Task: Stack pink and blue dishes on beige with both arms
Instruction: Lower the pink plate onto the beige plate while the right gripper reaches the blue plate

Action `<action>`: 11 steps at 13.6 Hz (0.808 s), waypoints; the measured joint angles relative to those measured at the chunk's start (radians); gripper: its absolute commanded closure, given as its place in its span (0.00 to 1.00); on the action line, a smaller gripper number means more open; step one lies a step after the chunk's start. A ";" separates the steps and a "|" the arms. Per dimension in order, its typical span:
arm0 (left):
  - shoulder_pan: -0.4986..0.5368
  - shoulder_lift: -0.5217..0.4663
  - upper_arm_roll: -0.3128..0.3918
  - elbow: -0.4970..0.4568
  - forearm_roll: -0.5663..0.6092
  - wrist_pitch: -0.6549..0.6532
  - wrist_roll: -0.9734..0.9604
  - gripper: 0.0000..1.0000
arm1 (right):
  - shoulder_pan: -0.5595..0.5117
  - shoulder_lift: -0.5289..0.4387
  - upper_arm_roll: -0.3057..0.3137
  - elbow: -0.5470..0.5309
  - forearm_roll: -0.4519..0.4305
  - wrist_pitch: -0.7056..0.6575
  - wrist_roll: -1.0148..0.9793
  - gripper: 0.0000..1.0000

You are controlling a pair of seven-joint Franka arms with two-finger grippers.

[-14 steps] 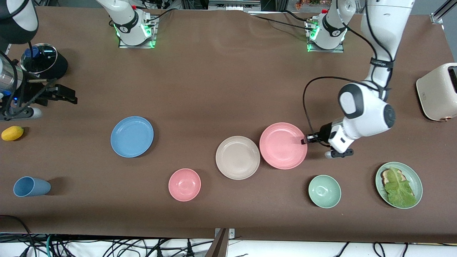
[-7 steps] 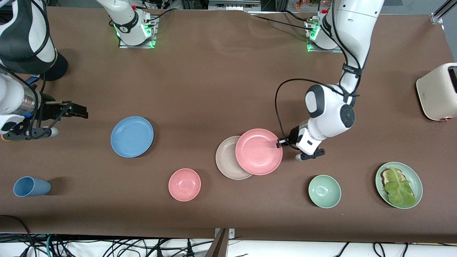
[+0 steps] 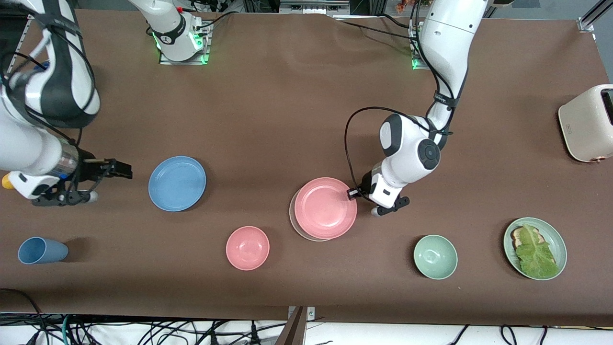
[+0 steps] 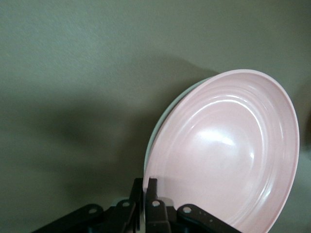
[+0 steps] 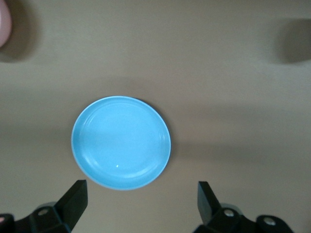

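Note:
The pink plate [image 3: 325, 207] hangs just over the beige plate [image 3: 298, 229], hiding all but a thin crescent of beige rim. My left gripper [image 3: 353, 192] is shut on the pink plate's rim at the side toward the left arm's end; in the left wrist view the pink plate [image 4: 228, 150] sits pinched in that gripper [image 4: 149, 187]. The blue plate [image 3: 177, 183] lies flat on the table toward the right arm's end. My right gripper [image 3: 123, 168] is open, still high above the table. The right wrist view shows the blue plate [image 5: 121, 142] ahead of the open gripper [image 5: 142, 194].
A small pink bowl [image 3: 247, 247] and a mint-green bowl [image 3: 435, 256] sit nearer the front camera. A green plate with lettuce [image 3: 535, 248], a blue cup [image 3: 42, 250] on its side and a cream toaster [image 3: 588, 122] stand near the table's ends.
My left gripper has carried the pink plate sideways until it covers nearly all of the beige plate. My right arm has swung in toward the blue plate and now hides the pot and lemon.

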 measured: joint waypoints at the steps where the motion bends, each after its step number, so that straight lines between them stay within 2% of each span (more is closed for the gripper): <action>1: -0.004 0.005 0.000 0.004 0.000 0.003 -0.012 1.00 | 0.000 0.018 0.000 -0.033 0.000 0.055 0.000 0.00; 7: -0.035 0.056 0.000 0.040 0.000 0.047 -0.074 1.00 | 0.000 0.140 -0.001 -0.152 0.000 0.318 -0.001 0.00; 8: -0.035 0.061 0.001 0.044 0.000 0.047 -0.074 0.71 | -0.001 0.149 -0.001 -0.189 0.000 0.383 -0.002 0.00; 9: -0.034 0.063 0.004 0.047 0.000 0.048 -0.074 0.47 | -0.001 0.154 -0.001 -0.234 0.000 0.451 -0.007 0.00; 11: -0.033 0.065 0.009 0.051 0.000 0.048 -0.074 0.26 | -0.004 0.158 -0.003 -0.316 0.000 0.558 -0.024 0.00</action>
